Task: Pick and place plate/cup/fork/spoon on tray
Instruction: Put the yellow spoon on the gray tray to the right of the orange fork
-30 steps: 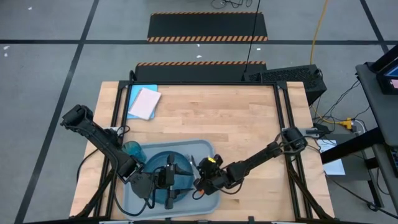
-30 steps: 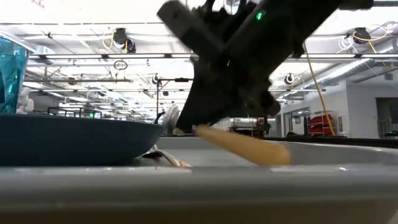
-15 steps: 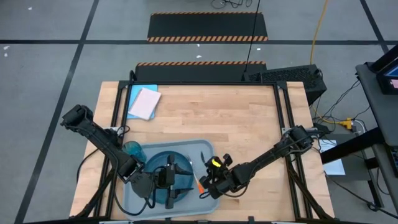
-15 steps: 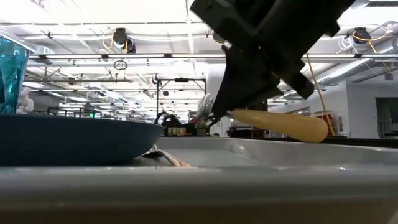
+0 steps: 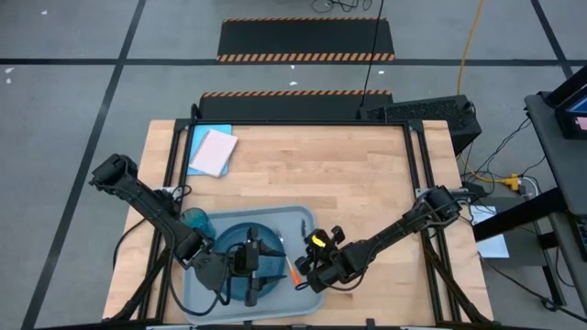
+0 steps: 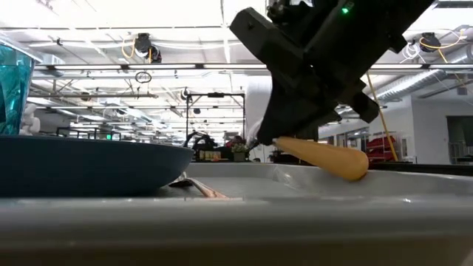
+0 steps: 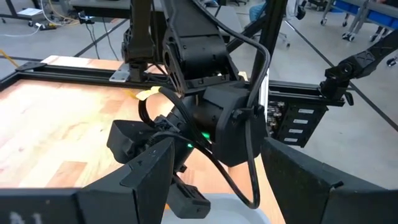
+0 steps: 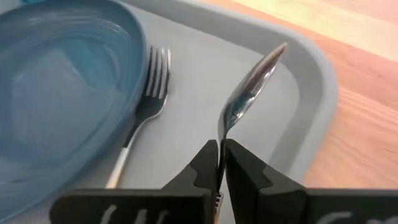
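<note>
The pale grey-blue tray (image 5: 298, 218) lies at the table's near edge. The teal plate (image 5: 229, 240) rests on it, and the teal cup (image 5: 194, 220) stands at the plate's far left. The fork (image 8: 148, 102) lies flat on the tray floor beside the plate. My right gripper (image 5: 299, 271) hangs over the tray's right part, shut on the spoon (image 8: 250, 87). The spoon's orange handle shows in the low view (image 6: 325, 157). My left gripper (image 7: 217, 186) is open and empty above the plate, facing the right gripper. My right gripper pinches the spoon's thin neck (image 8: 219, 142) between its two fingers, just behind the metal bowl. The fingers slant down from the table's right side. The bowl sticks out ahead of them over the tray floor. The handle (image 6: 336, 159) slants slightly down behind, close over the tray.
A flat blue-and-pink rectangle (image 5: 211, 151) lies at the table's far left corner. Bare wood (image 5: 367, 179) stretches to the right of and beyond the tray. Black frame rails (image 5: 417, 156) run along the table's sides.
My right gripper has shifted a little toward the table's right edge and tipped, staying shut on the spoon. The spoon's handle, which slanted down toward the tray floor, has come up a little and keeps about the same slant.
</note>
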